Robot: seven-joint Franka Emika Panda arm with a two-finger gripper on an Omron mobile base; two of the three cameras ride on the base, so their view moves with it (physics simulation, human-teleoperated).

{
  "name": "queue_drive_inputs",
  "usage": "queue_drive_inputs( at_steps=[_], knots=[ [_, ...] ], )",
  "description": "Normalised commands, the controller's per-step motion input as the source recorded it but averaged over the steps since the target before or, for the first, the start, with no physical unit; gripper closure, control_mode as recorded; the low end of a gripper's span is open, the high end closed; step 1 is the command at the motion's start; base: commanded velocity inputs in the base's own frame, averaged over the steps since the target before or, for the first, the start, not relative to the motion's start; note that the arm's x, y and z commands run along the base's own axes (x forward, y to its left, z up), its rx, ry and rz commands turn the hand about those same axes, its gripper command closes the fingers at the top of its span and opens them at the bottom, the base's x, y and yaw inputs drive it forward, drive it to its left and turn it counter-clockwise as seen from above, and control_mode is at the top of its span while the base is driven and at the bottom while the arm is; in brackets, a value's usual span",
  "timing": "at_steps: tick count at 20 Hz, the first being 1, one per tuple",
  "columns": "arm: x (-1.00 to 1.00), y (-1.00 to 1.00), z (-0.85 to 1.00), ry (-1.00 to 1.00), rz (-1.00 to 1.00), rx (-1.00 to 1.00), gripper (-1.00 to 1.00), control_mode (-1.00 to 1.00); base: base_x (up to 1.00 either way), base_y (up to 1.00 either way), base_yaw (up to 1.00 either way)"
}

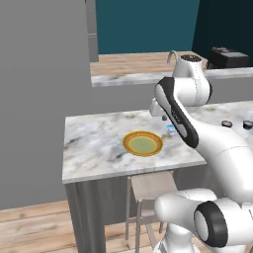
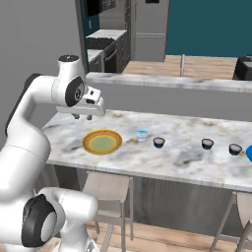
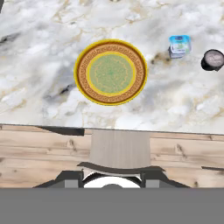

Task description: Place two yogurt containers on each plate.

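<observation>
You're at the start: nothing sits on the orange-rimmed plate (image 2: 102,141) yet. Your gripper (image 2: 81,117) hangs above the desk (image 2: 187,160), jaws open and empty. The pale blue cup (image 2: 141,135) stands just beside the plate, three dark cups (image 2: 159,142) further along. Next, I'd judge, descend on the blue cup. The plate sits near the desk's front edge; there's open room around the cup.

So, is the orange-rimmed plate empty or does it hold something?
Empty: the orange-rimmed plate shows a bare green centre, and the yogurt cups stand apart on the counter.
</observation>
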Motion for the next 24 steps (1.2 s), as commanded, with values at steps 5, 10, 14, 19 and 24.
queue_drive_inputs(
  at_steps=[5, 10, 14, 19, 24],
  knots=[
    [0.00, 0.04, 0.00, 0.02, 0.02, 0.00, -1.00, -1.00, 0.00, 0.00, 0.00],
    [0.00, 0.00, 0.00, 0.00, 0.00, 0.00, -1.00, -1.00, 0.00, 0.00, 0.00],
    [0.00, 0.00, -0.01, 0.00, 0.00, 0.00, -1.00, -1.00, 0.00, 0.00, 0.00],
    [0.37, -0.12, -0.46, 0.02, 0.00, 0.00, -1.00, -1.00, 0.00, 0.00, 0.00],
    [0.73, -0.59, -0.49, 0.03, 0.00, 0.00, -1.00, -1.00, 0.00, 0.00, 0.00]
  ],
)
